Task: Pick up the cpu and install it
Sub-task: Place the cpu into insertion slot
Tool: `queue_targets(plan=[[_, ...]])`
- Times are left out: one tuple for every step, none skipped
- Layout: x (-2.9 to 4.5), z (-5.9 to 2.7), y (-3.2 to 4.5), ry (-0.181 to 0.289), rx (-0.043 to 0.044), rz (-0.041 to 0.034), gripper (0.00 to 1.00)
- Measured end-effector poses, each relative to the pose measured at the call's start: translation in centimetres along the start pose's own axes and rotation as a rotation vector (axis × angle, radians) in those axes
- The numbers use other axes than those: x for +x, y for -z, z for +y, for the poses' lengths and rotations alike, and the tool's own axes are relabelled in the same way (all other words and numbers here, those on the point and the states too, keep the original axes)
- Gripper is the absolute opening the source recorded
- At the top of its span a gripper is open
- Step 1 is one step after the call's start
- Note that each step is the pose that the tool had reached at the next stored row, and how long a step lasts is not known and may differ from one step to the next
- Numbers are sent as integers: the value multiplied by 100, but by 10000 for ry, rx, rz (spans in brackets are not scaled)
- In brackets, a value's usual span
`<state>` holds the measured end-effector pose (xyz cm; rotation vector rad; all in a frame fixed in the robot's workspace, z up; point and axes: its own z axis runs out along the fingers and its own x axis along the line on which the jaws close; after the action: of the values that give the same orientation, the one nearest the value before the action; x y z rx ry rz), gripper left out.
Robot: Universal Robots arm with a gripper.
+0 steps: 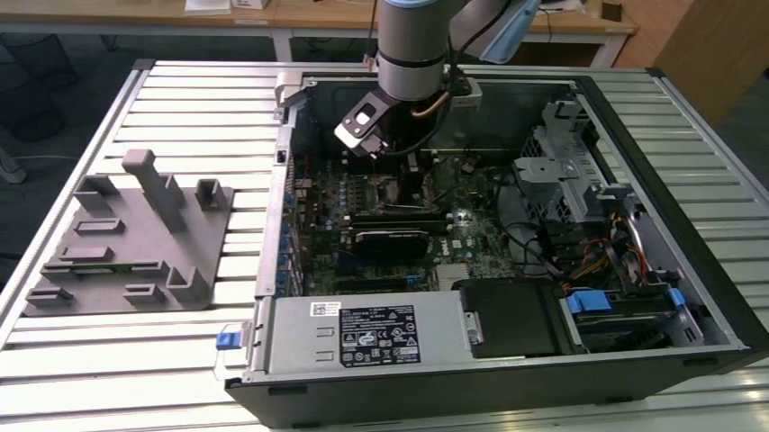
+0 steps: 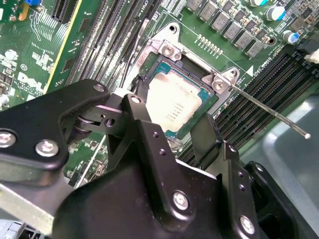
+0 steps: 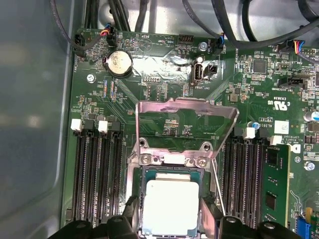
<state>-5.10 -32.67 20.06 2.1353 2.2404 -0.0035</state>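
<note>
The cpu (image 3: 171,206) (image 2: 174,102), a silvery square with a pale rim, lies flat in the motherboard socket. The socket's metal load plate (image 3: 184,117) stands raised behind it, and the thin lever (image 2: 269,112) sticks out to the side. My gripper (image 3: 169,221) (image 2: 172,119) hangs low over the socket, open. Its black fingers (image 3: 210,216) (image 2: 141,112) straddle the chip closely on two opposite sides, with a narrow gap on one side. In the exterior view the gripper (image 1: 382,148) is down inside the open computer case (image 1: 709,306), over the board's far half.
RAM slots (image 3: 94,169) (image 3: 244,169) flank the socket on both sides. A black heatsink block (image 1: 391,243) and a drive cage (image 1: 565,180) sit in the case. A grey fixture (image 1: 132,238) stands on the slatted table at the exterior view's left.
</note>
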Motion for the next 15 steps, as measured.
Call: queue_targets(plan=[[0, 0, 0, -1, 0, 0, 60], [0, 0, 1, 0, 0, -1, 60], [0, 0, 1, 0, 0, 0, 53], [0, 0, 1, -1, 0, 0, 47], [0, 0, 1, -1, 0, -1, 47], [0, 0, 1, -1, 0, -1, 42], [0, 0, 1, 0, 0, 0, 36], [0, 0, 1, 0, 0, -1, 30], [0, 0, 2, 0, 0, -1, 30], [0, 0, 2, 0, 0, -1, 24], [0, 0, 2, 0, 1, -1, 18], [0, 0, 2, -1, 0, -1, 18], [0, 0, 2, -1, 0, -1, 12], [0, 0, 2, -1, 0, 0, 11], [0, 0, 3, 0, 0, -1, 11]])
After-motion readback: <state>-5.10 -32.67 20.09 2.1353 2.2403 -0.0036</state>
